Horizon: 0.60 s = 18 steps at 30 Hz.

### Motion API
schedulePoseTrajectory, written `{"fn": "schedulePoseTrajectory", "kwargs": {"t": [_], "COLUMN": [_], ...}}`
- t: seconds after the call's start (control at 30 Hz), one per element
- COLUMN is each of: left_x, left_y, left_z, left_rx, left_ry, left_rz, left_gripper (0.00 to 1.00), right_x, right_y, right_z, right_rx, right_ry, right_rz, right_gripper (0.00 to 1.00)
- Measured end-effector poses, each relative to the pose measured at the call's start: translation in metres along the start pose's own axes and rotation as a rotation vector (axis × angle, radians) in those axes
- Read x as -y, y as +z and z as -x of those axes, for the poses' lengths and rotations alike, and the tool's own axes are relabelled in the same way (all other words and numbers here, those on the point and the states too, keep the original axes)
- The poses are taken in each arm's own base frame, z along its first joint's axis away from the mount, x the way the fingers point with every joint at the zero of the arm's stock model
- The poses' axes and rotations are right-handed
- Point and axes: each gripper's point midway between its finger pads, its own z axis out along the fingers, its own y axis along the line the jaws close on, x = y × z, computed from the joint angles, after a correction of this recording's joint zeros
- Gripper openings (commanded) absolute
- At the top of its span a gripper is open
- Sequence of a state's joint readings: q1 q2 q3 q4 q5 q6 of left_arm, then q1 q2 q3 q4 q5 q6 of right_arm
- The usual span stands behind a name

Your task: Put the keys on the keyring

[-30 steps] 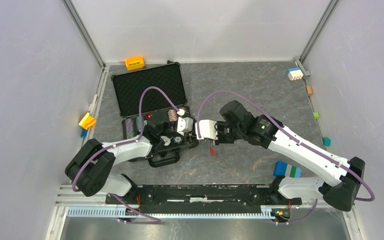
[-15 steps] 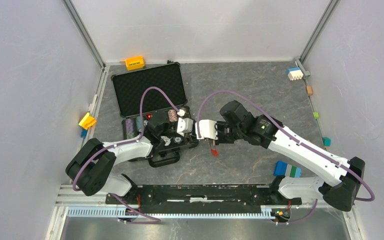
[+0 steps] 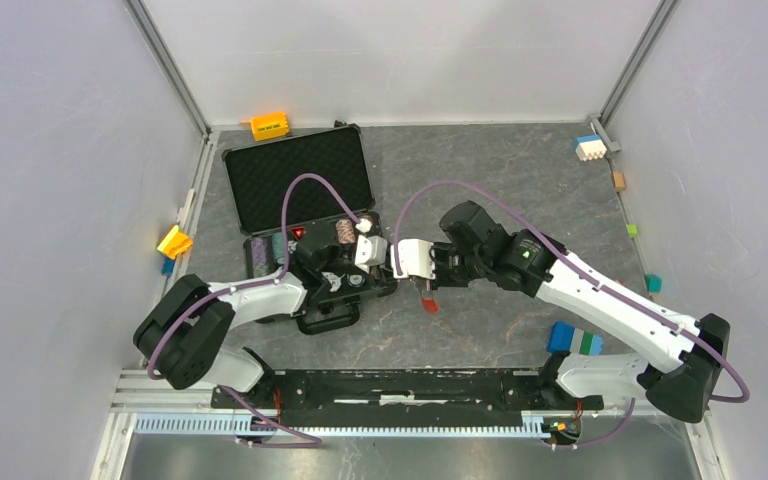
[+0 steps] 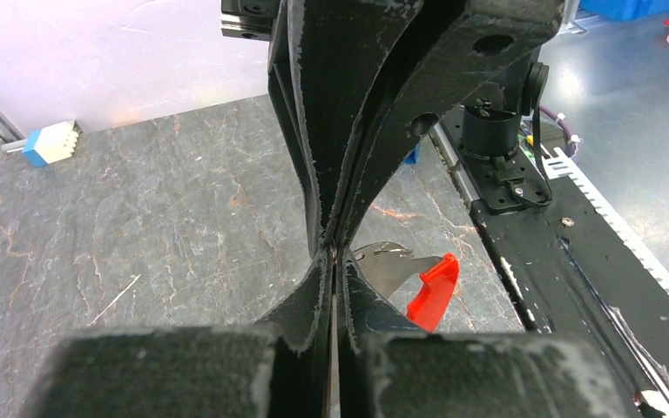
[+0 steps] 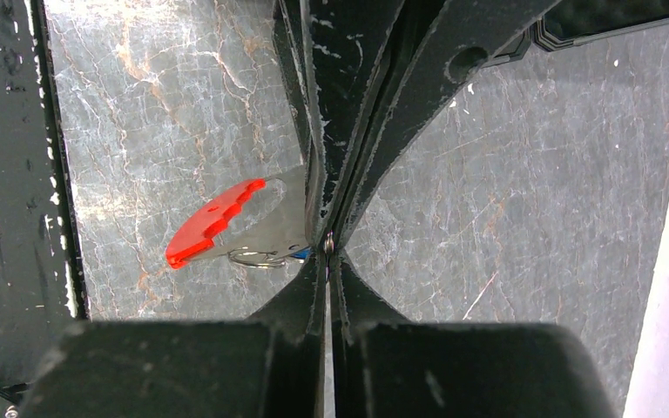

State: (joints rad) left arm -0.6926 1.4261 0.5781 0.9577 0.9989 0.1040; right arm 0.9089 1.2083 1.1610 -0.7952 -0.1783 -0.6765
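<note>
The keyring [image 5: 218,226], a flat silvery piece ending in a red strip, sticks out sideways from the right fingers [image 5: 375,104]. They are pressed together on its metal edge and hold it over the middle of the bench [image 3: 520,180], with a small wire loop and the blue head of a key [image 5: 300,253] tucked against them. The left fingers [image 4: 401,87] are closed to a hairline slit right beside the keyring, its red tip showing just past them; whether they pinch anything cannot be told.
</note>
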Motion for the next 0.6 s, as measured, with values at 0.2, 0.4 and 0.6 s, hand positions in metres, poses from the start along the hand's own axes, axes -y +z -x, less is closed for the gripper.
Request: {"fn": "schedulePoseTrajectory", "kwargs": {"t": [0.2,0.4,0.6], "left_x": [0.001,0.008,0.019], "left_y": [-0.001,-0.002,-0.004], "left_z": [0.001,0.004,0.011], "left_rx": [0.011,0.030,0.053], "left_ry": [-0.006,-0.017,-0.022], "left_rz": [0.002,-0.013,-0.053], "left_gripper": [0.02,0.02,0.02], "right_x": [-0.002,-0.009,-0.016], "right_y": [-0.001,-0.003,-0.003], "right_z": [0.000,-0.002,-0.012], "right_rx": [0.018,0.066,0.108], "right_ry": [0.002,0.008,0.033], "right_rz": [-0.011,-0.005,0.011], "right_gripper": [0.43,0.50,0.43]}}
